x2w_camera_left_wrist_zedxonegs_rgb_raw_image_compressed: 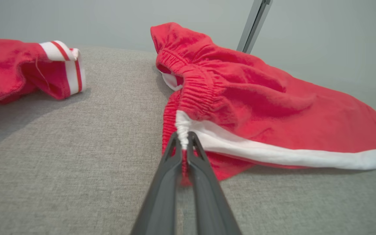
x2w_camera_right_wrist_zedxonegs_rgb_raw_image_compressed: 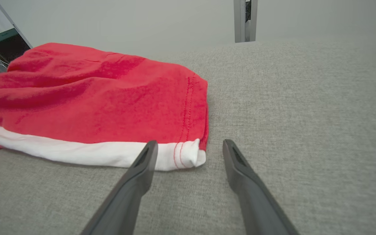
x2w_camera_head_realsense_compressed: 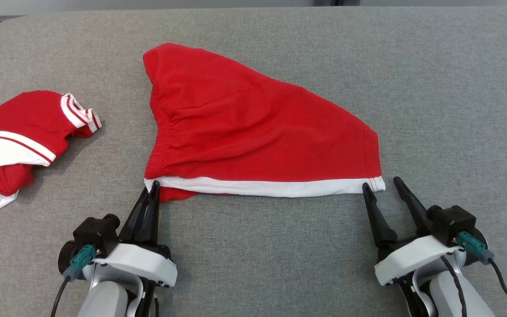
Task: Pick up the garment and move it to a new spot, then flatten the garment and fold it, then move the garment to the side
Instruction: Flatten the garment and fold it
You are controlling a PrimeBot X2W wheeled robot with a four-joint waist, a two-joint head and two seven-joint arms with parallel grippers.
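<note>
The garment (x2w_camera_head_realsense_compressed: 244,127) is a pair of red shorts with a white stripe along its near edge, spread on the grey table. My left gripper (x2w_camera_head_realsense_compressed: 153,187) is shut on the garment's near left corner, where the white stripe meets the gathered waistband (x2w_camera_left_wrist_zedxonegs_rgb_raw_image_compressed: 183,130). My right gripper (x2w_camera_head_realsense_compressed: 383,185) stands open at the near right corner of the garment (x2w_camera_right_wrist_zedxonegs_rgb_raw_image_compressed: 109,107). Its left finger (x2w_camera_right_wrist_zedxonegs_rgb_raw_image_compressed: 147,156) lies against the white hem end and the right finger (x2w_camera_right_wrist_zedxonegs_rgb_raw_image_compressed: 232,156) is over the bare table beside it.
A second red and white garment (x2w_camera_head_realsense_compressed: 20,136) lies crumpled at the table's left edge, also seen in the left wrist view (x2w_camera_left_wrist_zedxonegs_rgb_raw_image_compressed: 28,68). The grey padded table (x2w_camera_head_realsense_compressed: 434,110) stretches wide to the right and in front. A metal post (x2w_camera_right_wrist_zedxonegs_rgb_raw_image_compressed: 245,19) stands behind the far edge.
</note>
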